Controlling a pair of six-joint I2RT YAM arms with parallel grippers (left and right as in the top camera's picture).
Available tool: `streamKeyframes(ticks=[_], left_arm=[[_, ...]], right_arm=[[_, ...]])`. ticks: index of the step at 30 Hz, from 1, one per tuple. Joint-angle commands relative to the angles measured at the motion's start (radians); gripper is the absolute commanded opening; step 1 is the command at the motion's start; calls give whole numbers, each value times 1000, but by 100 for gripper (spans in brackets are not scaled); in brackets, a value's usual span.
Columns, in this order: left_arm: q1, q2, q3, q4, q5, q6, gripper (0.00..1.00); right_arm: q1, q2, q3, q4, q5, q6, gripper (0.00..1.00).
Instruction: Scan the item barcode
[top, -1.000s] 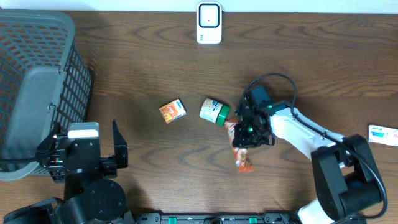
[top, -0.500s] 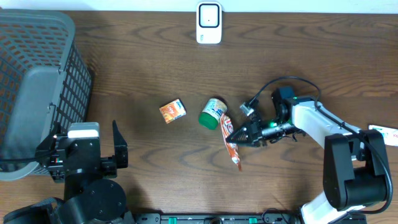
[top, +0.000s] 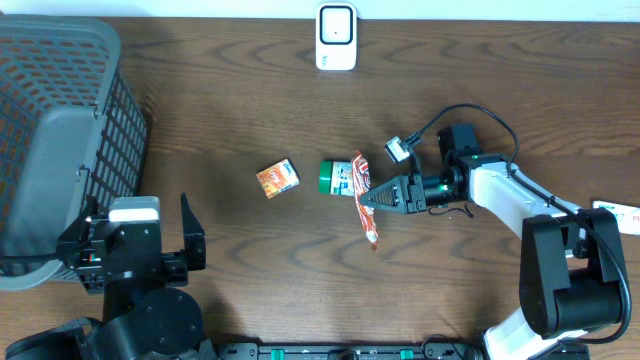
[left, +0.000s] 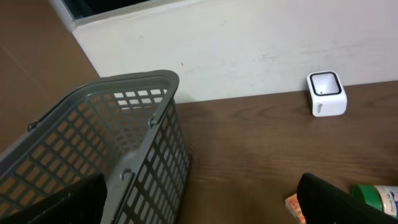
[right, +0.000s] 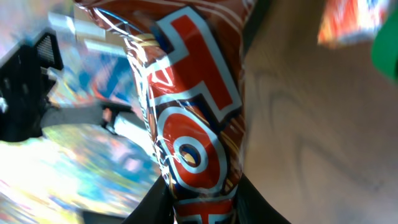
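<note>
Claw of the right arm (top: 370, 197) is pinching, nearly closed, a red white-lettered foil packet (top: 368, 228); claw of the left arm (top: 137, 212) is standing wide open, empty.

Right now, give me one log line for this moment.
right hand: shut on snack packet | left hand: open, beside basket | scanner: far edge, packet not there yet

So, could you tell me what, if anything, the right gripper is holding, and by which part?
The right gripper pinches the red snack packet between its fingers, roughly midway along the packet's length.
</note>
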Motion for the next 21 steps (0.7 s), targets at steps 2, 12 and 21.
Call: streamKeyframes(ticks=[2, 12, 21], left_arm=[[3, -3, 2, -3, -5, -9, 98], [3, -3, 2, -3, -5, -9, 98], [3, -3, 2, -3, -5, -9, 98]], right_arm=[[21, 6, 14, 85, -50, -192, 17], [182, 7, 14, 393, -49, -284, 10], [288, 8, 14, 557, -48, -285, 10]])
